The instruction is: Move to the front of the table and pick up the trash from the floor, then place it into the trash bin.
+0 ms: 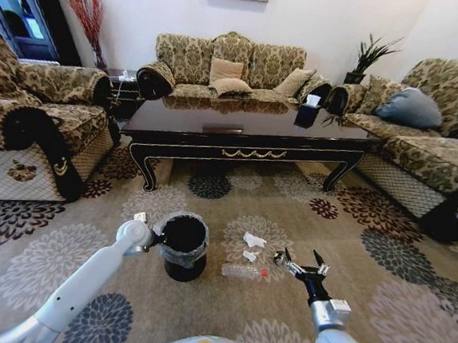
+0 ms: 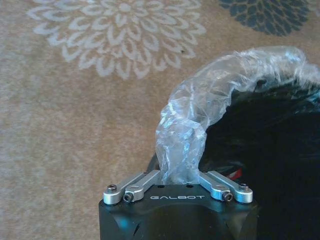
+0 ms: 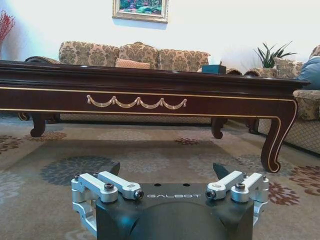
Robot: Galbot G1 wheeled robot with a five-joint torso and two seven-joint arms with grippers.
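Note:
The trash bin [image 1: 184, 248], black with a thin liner, stands on the carpet in front of the long dark table [image 1: 249, 129]. My left gripper [image 1: 155, 241] sits at its rim, shut on the crumpled liner [image 2: 200, 110]. Two white paper scraps [image 1: 253, 239] lie just right of the bin. Nearer me lies a clear bottle [image 1: 243, 272] with a red cap. My right gripper [image 1: 301, 260] hovers open just right of the bottle and scraps, holding nothing. In the right wrist view the right gripper [image 3: 166, 170] faces the table's apron [image 3: 137, 102].
Patterned sofas [image 1: 222, 66] ring the table on three sides, an armchair [image 1: 32, 134] at my left and a sofa [image 1: 435, 149] at my right. A dark box [image 1: 308, 114] sits on the tabletop. Open flowered carpet [image 1: 409, 316] lies around the bin.

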